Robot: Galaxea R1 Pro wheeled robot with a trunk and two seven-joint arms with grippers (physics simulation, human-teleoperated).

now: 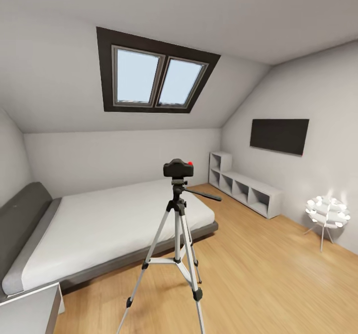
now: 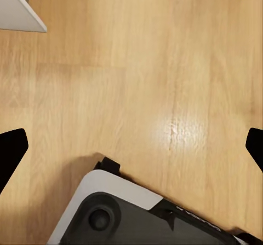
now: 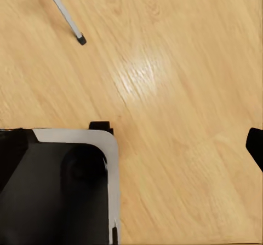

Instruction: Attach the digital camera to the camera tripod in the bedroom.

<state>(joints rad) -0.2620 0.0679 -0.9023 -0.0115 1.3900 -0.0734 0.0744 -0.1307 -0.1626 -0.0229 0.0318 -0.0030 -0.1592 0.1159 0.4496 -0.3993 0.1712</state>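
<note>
Left gripper (image 2: 131,146): hanging over the wood floor (image 2: 142,64), fingers spread wide; the black fingertips (image 2: 10,149) sit at opposite edges of the left wrist view with bare boards between them, nothing in its grasp.
Under the left gripper: a corner of the robot's base (image 2: 104,187), white rim around a dark top, lies just below the fingers; a grey furniture corner (image 2: 16,10) shows farther out across the floor.
Right gripper: one black fingertip (image 3: 255,145) shows at the edge of the right wrist view over floor; the other finger is lost against the dark base, so whether it is spread or closed I cannot tell. Nothing is seen held.
Beyond the right gripper: one silver leg with a black foot of the camera tripod (image 3: 66,15) stands on the boards, apart from the fingertip and from the base corner (image 3: 109,146).
Camera tripod (image 1: 176,244): upright on the floor straight ahead, legs splayed, black handle pointing off to the right.
Digital camera (image 1: 178,167): sitting on top of the tripod head, red dot up, well away from both grippers.
Bedroom: behind the tripod a low grey-framed bed (image 1: 104,224) with a white mattress; a skylight (image 1: 154,75) in the sloped ceiling above it.
Far right: white cube shelves (image 1: 243,185) along the wall, a dark screen (image 1: 278,135) above them, and a white lamp (image 1: 325,212) on thin legs.
</note>
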